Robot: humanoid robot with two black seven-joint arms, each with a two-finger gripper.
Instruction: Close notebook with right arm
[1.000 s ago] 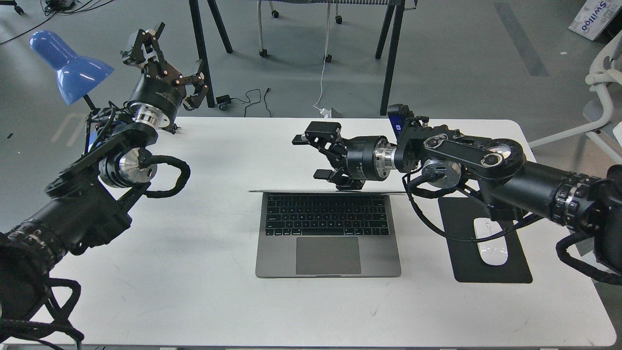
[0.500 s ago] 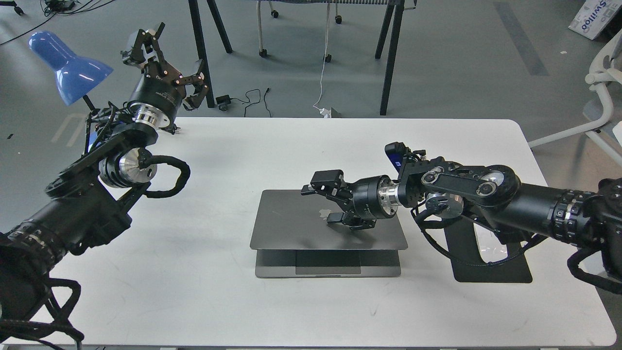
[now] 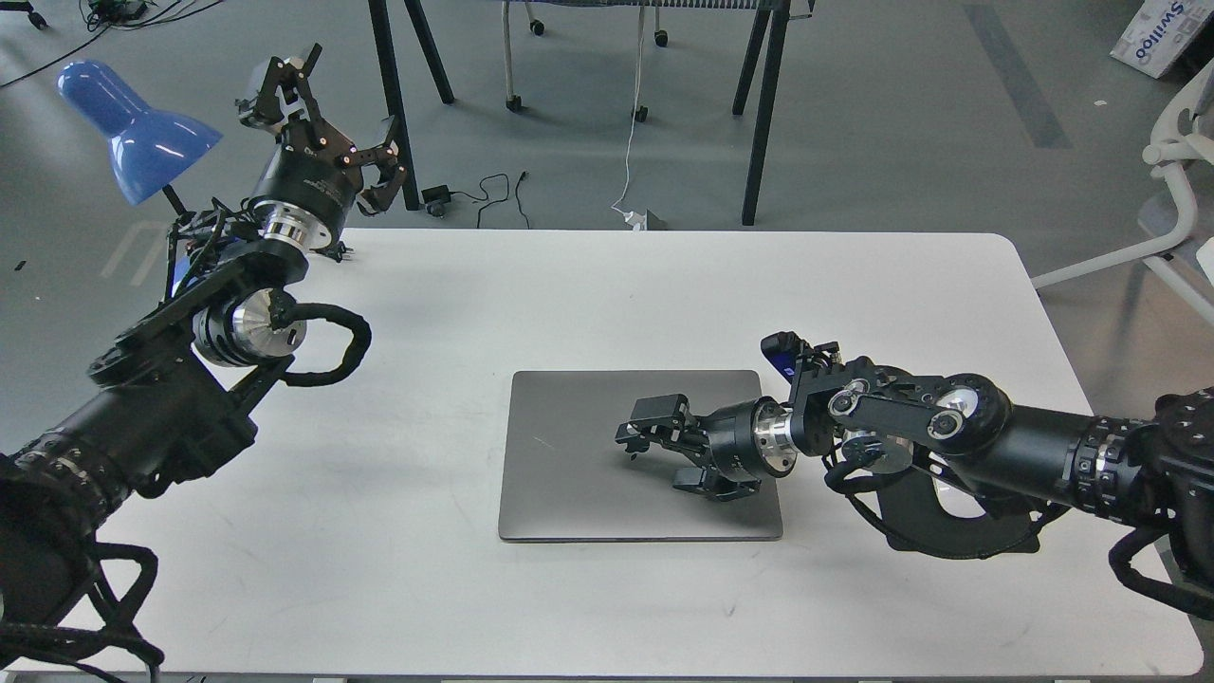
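Note:
The space-grey notebook [image 3: 579,455] lies flat and shut on the white table [image 3: 607,294], lid up. My right arm [image 3: 948,436] reaches in from the right, low over the lid. Its gripper [image 3: 664,453] is open and empty, with its fingers spread over the right half of the lid; I cannot tell whether they touch it. My left gripper [image 3: 327,119] is open and empty, held high beyond the table's far left corner, next to the blue lamp.
A blue desk lamp [image 3: 133,128] stands at the far left. A black mouse pad [image 3: 958,536] lies right of the notebook, mostly under my right arm. Table legs and cables are on the floor behind. A white chair [image 3: 1171,199] stands at the right.
My right gripper has pushed the lid down from upright to fully flat, moving toward me and lower. The keyboard and trackpad are now covered. The left arm has not moved.

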